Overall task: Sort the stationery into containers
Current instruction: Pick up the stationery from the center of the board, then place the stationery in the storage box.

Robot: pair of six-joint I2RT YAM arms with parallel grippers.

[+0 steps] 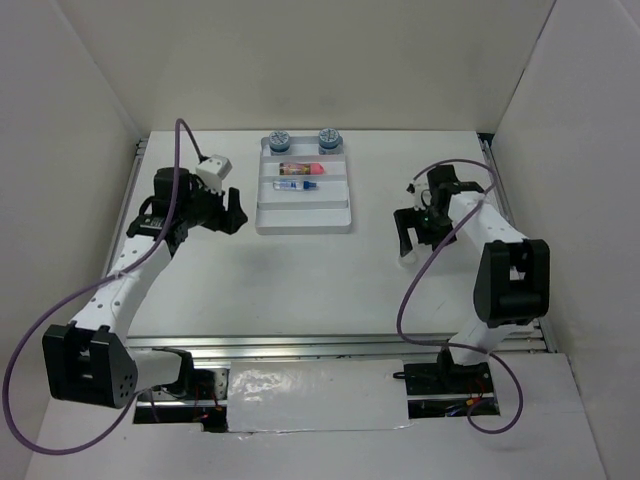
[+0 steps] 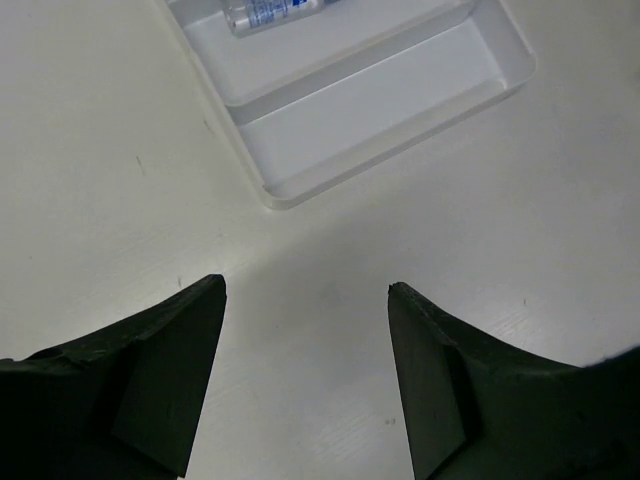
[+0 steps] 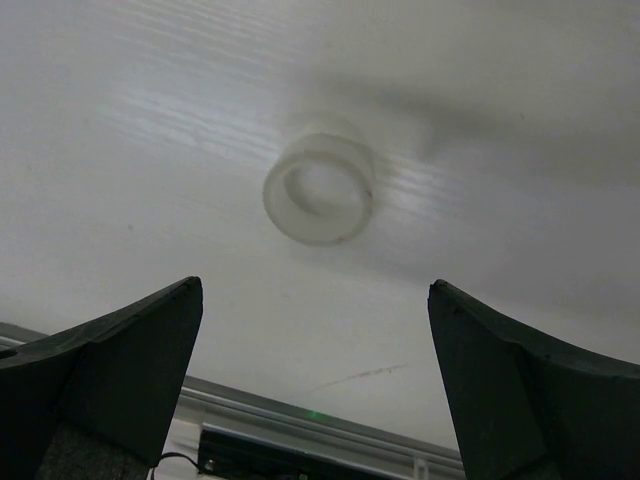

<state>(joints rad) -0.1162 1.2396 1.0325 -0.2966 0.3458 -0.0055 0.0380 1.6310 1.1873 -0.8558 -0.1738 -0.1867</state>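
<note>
The white tray point(image 1: 262, 222) lies at the back centre with four long compartments. Two blue pots point(image 1: 278, 141) point(image 1: 329, 138) stand in its far compartment. The pink tube point(image 1: 300, 169) lies in the second and the clear blue-capped bottle point(image 1: 290, 184) in the third. The nearest compartment point(image 2: 380, 110) holds nothing. My left gripper point(image 1: 238, 210) point(image 2: 305, 286) is open and empty, just left of the tray's near corner. The bottle's end point(image 2: 265, 12) shows at the top of its view. My right gripper point(image 1: 412, 245) point(image 3: 315, 288) is open above the table, with the white ring point(image 3: 319, 190) point(image 1: 405, 262) lying flat just beyond its fingertips.
White walls enclose the table on the left, right and back. A metal rail point(image 3: 330, 420) runs along the table's near edge. Purple cables loop from both arms point(image 1: 410, 300).
</note>
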